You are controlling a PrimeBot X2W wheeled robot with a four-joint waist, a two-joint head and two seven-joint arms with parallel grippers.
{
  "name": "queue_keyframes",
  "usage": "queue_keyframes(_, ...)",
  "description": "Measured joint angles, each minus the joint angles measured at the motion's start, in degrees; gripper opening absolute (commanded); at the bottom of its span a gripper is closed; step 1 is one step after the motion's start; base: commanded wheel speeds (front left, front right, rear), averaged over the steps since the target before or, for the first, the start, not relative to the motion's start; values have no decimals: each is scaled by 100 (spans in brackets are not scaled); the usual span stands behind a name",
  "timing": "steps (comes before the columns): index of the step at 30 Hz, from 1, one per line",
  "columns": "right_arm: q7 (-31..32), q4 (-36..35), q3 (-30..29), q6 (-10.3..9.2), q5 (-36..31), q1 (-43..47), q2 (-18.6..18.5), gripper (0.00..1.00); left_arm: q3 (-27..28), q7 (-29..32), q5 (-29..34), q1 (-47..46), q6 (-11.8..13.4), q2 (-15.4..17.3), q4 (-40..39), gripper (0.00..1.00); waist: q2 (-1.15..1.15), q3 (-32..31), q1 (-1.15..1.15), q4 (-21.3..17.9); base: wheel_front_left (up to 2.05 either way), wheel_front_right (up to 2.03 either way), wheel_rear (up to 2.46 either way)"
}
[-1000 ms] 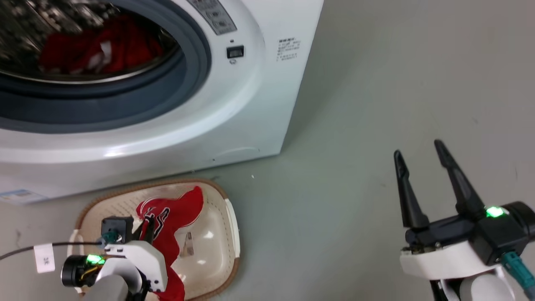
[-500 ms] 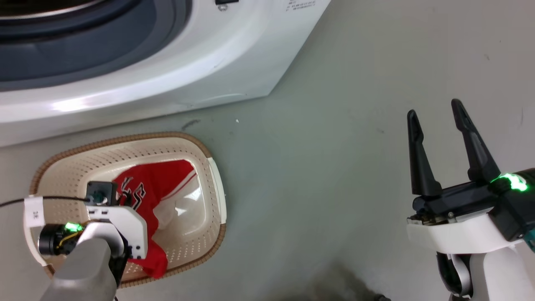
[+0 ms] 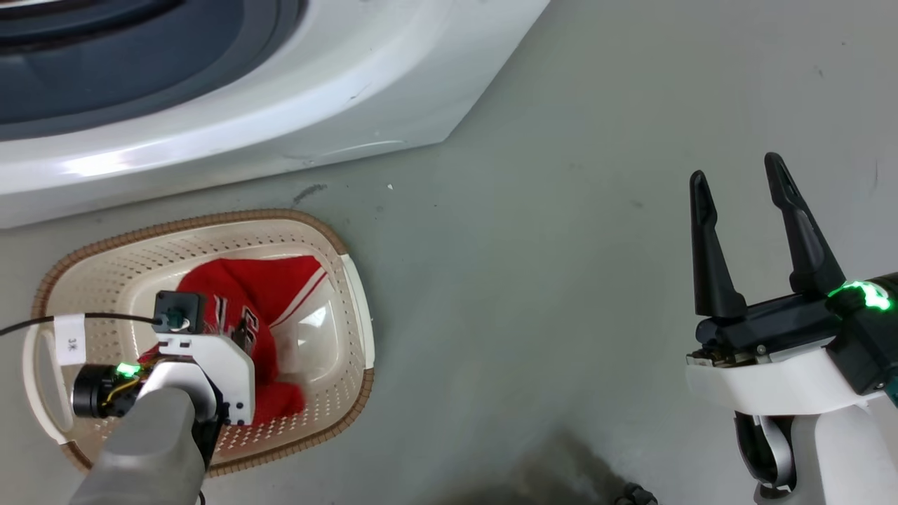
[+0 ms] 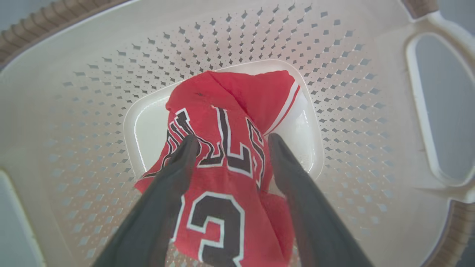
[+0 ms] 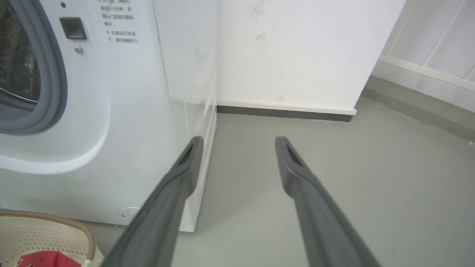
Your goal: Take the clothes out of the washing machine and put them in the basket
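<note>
A red jersey (image 4: pixel 222 111) with black-and-white lettering lies bunched on the bottom of the cream basket (image 3: pixel 210 219); I see it from above too (image 3: pixel 280 280). My left gripper (image 4: pixel 232 142) hangs open inside the basket, its fingers straddling the jersey just above it without pinching it. The basket stands on the floor in front of the white washing machine (image 3: pixel 280 105), whose grey rubber rim (image 3: pixel 105 91) shows at the top left. Off to the right, my right gripper (image 3: pixel 733 168) is open and empty above bare floor. It faces the machine's corner (image 5: pixel 238 140).
Grey floor (image 3: pixel 526 280) spreads between the basket and my right arm. The right wrist view shows a white wall with a dark skirting (image 5: pixel 282 113) behind the machine, a slice of steel drum (image 5: pixel 18 74), and the basket's brown rim (image 5: pixel 55 218).
The head camera has tilted down, so the drum has left the picture. The jersey that hung from my left gripper now rests in a heap on the basket's bottom.
</note>
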Motion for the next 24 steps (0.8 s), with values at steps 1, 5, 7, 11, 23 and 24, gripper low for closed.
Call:
queue_keyframes(1,0,10,2,0,-5,6,1,100,2,-29,-5,31,0,-19,10,100,0,-52,0,11,0,0,0)
queue_keyframes(5,0,47,-2,0,-76,52,0,100,3,-140,-43,225,11,-86,40,100,0,-300,0,70,0,0,0)
queue_keyframes(7,0,79,-5,0,-111,120,1,100,12,-222,-57,329,60,-125,35,100,0,-453,0,106,0,0,0)
queue_keyframes(11,0,155,-34,0,-166,303,1,100,82,-286,-67,648,146,-237,-224,100,0,-812,-1,191,0,0,0)
queue_keyframes(23,0,302,-88,0,-324,956,2,100,1023,-303,550,2058,757,-188,-2651,100,0,-1982,-2,544,0,0,0)
queue_keyframes(24,0,311,-94,0,-341,1009,2,100,1117,-303,626,2193,776,-205,-2841,100,0,-2075,-2,572,0,0,0)
